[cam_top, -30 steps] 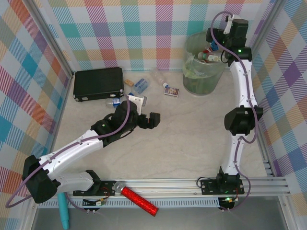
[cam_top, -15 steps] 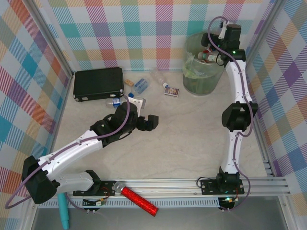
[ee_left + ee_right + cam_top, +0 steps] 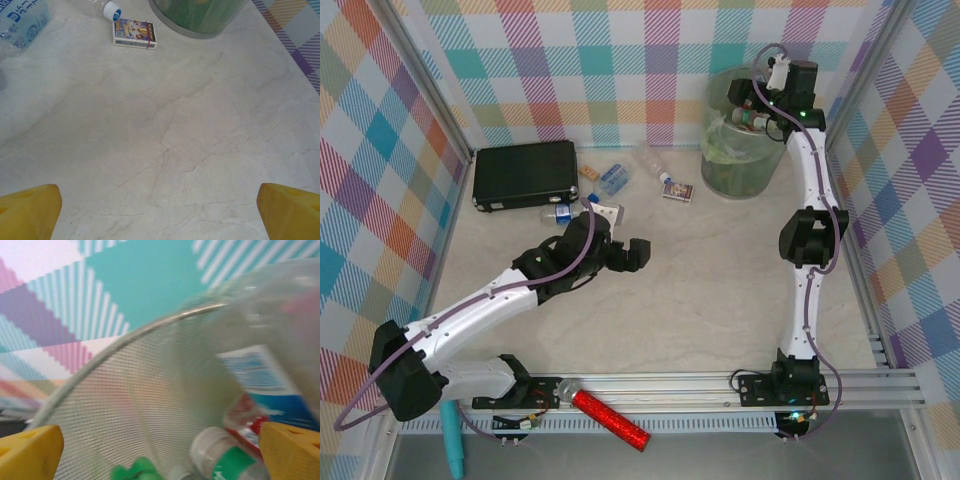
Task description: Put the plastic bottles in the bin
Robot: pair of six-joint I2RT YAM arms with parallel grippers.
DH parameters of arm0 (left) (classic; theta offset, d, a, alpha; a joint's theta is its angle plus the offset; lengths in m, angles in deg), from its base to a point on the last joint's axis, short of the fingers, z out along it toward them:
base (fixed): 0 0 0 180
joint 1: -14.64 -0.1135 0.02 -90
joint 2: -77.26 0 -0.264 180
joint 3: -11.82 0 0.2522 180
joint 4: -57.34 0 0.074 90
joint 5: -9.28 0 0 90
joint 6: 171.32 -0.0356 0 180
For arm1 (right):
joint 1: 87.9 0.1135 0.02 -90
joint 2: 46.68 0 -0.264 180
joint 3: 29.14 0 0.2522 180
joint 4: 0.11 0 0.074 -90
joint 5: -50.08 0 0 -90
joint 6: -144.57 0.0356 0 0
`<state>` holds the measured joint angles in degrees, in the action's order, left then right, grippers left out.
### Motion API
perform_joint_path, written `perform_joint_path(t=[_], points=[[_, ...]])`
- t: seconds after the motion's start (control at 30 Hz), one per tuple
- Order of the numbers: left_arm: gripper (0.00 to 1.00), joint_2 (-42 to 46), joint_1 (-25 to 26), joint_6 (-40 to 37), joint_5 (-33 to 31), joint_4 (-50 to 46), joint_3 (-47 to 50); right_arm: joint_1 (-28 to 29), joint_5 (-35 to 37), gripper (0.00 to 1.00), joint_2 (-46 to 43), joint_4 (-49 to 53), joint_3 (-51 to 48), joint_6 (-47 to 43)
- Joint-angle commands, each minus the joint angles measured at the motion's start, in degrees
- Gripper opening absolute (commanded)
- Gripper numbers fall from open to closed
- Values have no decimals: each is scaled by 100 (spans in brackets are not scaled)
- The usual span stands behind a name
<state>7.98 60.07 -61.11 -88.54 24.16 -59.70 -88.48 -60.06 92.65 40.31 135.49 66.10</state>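
- Plainly, the left pincer is standing wide open and empty, its yellow fingers framing bare desk near the middle.
- Likewise, the right pincer is gaping with nothing in it. It is hanging over the mouth of the bin at the far right of the desk, and its camera is looking down on bottles already inside.
- Three loose bottles are lying along the far side of the desk, between the black case and the bin:
  - a blue-labelled bottle;
  - a clear bottle with its cap pointing toward the small printed box;
  - a small bottle just in front of the case.
- Crucially, the left pincer is pointing toward the bin, so the loose bottles are sitting ahead of it and off to its left. In the left wrist view the blue-labelled bottle is only peeking in at the upper left corner, which suggests the wrist needs to swing left before reaching.
- Seemingly, the blue-labelled bottle is lying on its side with its long axis running diagonally, near-left to far-right. The jaws would be doing best closing across that axis, not along it.
- Evidently, the left arm is the nearer one to all three bottles, while the right arm is standing well apart from them at the bin.
- Also, the printed box is lying just beside the clear bottle's cap, so a reach there is risking catching the wrong thing.
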Motion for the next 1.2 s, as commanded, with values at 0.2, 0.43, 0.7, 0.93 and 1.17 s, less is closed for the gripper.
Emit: perform_joint_path(t=[0.2, 0.43, 0.7, 0.93, 1.17], points=[[100, -28, -43, 108, 38, 38, -162, 36, -410, 99, -616, 240, -234, -133], [100, -38, -58, 33, -115, -79, -239, 49, -78, 99, -1148, 538, -311, -20], [100, -322, -322, -233, -323, -254, -464, 171, 112, 99, -2062, 749, -1198, 173], [100, -664, -905, -306, -328, -31, -476, 525, 278, 99, -3583, -22, -3735, 344], [100, -1348, -1506, -225, -500, 209, -456, 1072, 492, 99, -5144, -1116, -6393, 626]])
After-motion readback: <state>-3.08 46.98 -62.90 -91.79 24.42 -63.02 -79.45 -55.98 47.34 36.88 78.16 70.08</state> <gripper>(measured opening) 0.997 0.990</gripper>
